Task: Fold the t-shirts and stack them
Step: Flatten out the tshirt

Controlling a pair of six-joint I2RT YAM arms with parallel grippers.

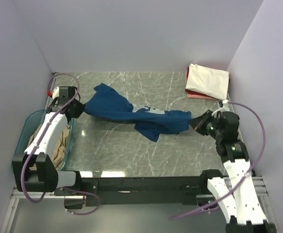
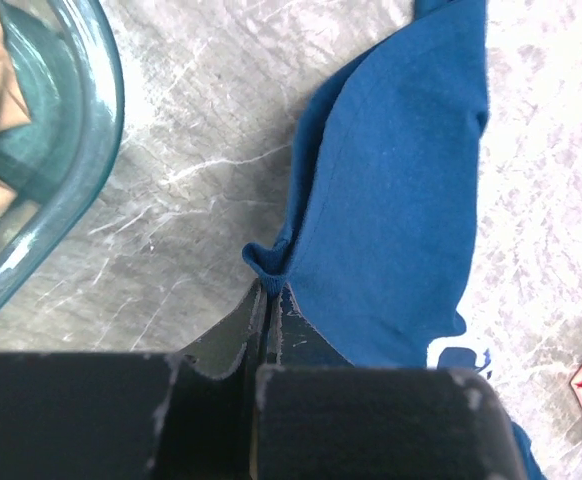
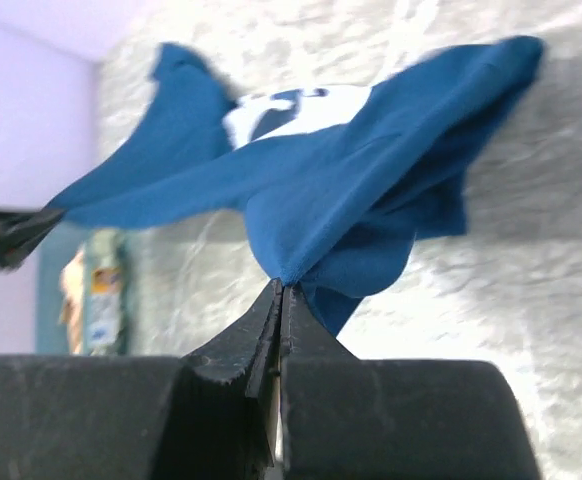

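Note:
The navy blue t-shirt point(image 1: 132, 110) hangs stretched above the marble table between my two grippers, its pale print partly showing. My left gripper point(image 1: 79, 109) is shut on the shirt's left end; the left wrist view shows the cloth point(image 2: 391, 200) pinched at the fingertips point(image 2: 268, 285). My right gripper point(image 1: 194, 121) is shut on the right end; the right wrist view shows the shirt point(image 3: 321, 170) bunched at the tips point(image 3: 283, 285). A folded cream t-shirt point(image 1: 207, 80) lies on a red one point(image 1: 196, 94) at the far right corner. A tan t-shirt point(image 1: 59, 148) sits in the tub.
The translucent teal tub point(image 1: 28, 125) stands at the left edge of the table, and its rim also shows in the left wrist view point(image 2: 101, 150). Lilac walls close in the table on three sides. Purple cables loop beside both arms.

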